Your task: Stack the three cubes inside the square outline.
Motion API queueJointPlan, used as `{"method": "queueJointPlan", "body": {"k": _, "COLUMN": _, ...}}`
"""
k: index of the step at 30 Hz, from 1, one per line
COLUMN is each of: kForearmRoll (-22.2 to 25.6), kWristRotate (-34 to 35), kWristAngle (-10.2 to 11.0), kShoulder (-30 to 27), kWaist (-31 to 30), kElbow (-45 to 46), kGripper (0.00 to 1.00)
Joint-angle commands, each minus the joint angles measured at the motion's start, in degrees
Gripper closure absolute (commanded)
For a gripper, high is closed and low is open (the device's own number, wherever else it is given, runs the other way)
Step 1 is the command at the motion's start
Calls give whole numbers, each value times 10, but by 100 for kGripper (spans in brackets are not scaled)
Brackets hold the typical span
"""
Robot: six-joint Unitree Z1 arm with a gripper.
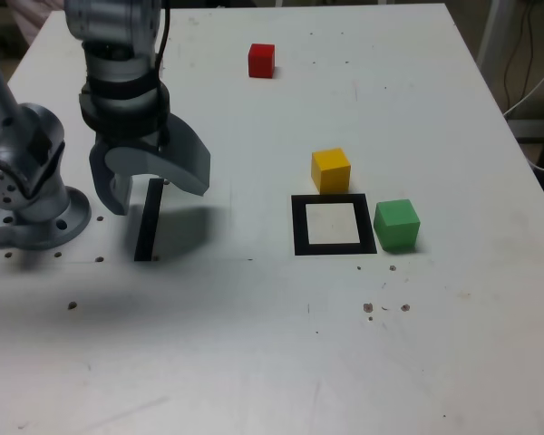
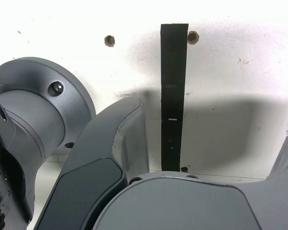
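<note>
Gripper (image 1: 159,198) spread wide and empty above the black strip (image 1: 150,220), left in the exterior view. Rightward, the square outline (image 1: 300,227) has the green cube (image 1: 397,226) just right and the yellow cube (image 1: 331,172) just beyond its far edge. Red cube (image 1: 261,61) lies far, well apart.
</note>
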State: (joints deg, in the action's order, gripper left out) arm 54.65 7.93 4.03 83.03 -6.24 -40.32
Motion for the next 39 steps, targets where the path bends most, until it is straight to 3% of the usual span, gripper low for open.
{"method": "queueJointPlan", "body": {"k": 1, "kForearmRoll": -1, "kWristRotate": -2, "kWristAngle": 1, "kShoulder": -1, "kWaist": 0, "kElbow": -2, "kGripper": 1}}
{"method": "queueJointPlan", "body": {"k": 8, "kForearmRoll": 0, "kWristRotate": -25, "kWristAngle": 9, "kShoulder": 0, "kWaist": 16, "kElbow": -15, "kGripper": 1}}
{"method": "queueJointPlan", "body": {"k": 15, "kForearmRoll": 2, "kWristRotate": -75, "kWristAngle": 35, "kShoulder": 2, "kWaist": 59, "kElbow": -36, "kGripper": 1}}
{"method": "queueJointPlan", "body": {"k": 20, "kForearmRoll": 4, "kWristRotate": -153, "kWristAngle": 58, "kShoulder": 9, "kWaist": 107, "kElbow": -62, "kGripper": 1}}
{"method": "queueJointPlan", "body": {"k": 29, "kForearmRoll": 21, "kWristRotate": -322, "kWristAngle": 69, "kShoulder": 48, "kWaist": 235, "kElbow": -149, "kGripper": 3}}
{"method": "queueJointPlan", "body": {"k": 39, "kForearmRoll": 65, "kWristRotate": -430, "kWristAngle": 69, "kShoulder": 147, "kWaist": 379, "kElbow": -293, "kGripper": 4}}
